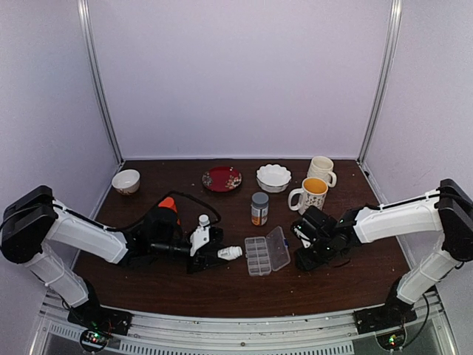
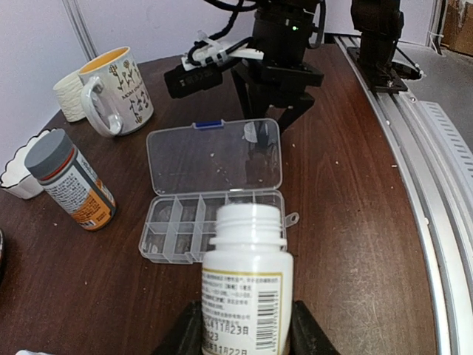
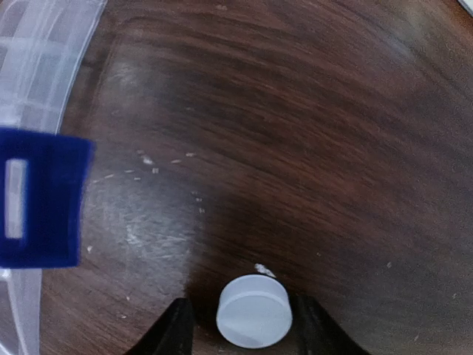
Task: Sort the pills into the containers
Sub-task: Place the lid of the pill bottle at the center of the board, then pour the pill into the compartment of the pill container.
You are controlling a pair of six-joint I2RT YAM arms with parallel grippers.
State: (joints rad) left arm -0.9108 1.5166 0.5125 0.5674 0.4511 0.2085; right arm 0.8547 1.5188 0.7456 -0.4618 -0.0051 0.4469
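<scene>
Landmark: organizer box [image 2: 177, 225], lying open on the surface [image 2: 347, 222], its clear lid [image 2: 214, 155] folded out flat beside the compartments.
Progress: early, as I judge it. The box is open and the white bottle [image 2: 247, 288] is uncapped, but no sorting shows.
Compartments: those in view look empty; part of the nearest row is hidden behind the bottle.
Pills: none visible anywhere; probably inside the white bottle, whose inside is not shown.
White bottle: just beside the box's left edge, with its open mouth aimed at the compartments.
Left gripper [image 2: 247, 333]: clenched on the white bottle's body.
Cap [image 3: 253, 310]: flat on the surface on the box's lid side, near the blue latch [image 3: 37, 196].
Right gripper [image 3: 244, 319]: straddles the cap with dark surface showing on one side; it reads as released, not pinching.
Left to do: tip pills out and spread them among the compartments, which is all of the sorting.
Grey-capped bottle [image 2: 70, 181]: upright beyond the box, closed.
</scene>
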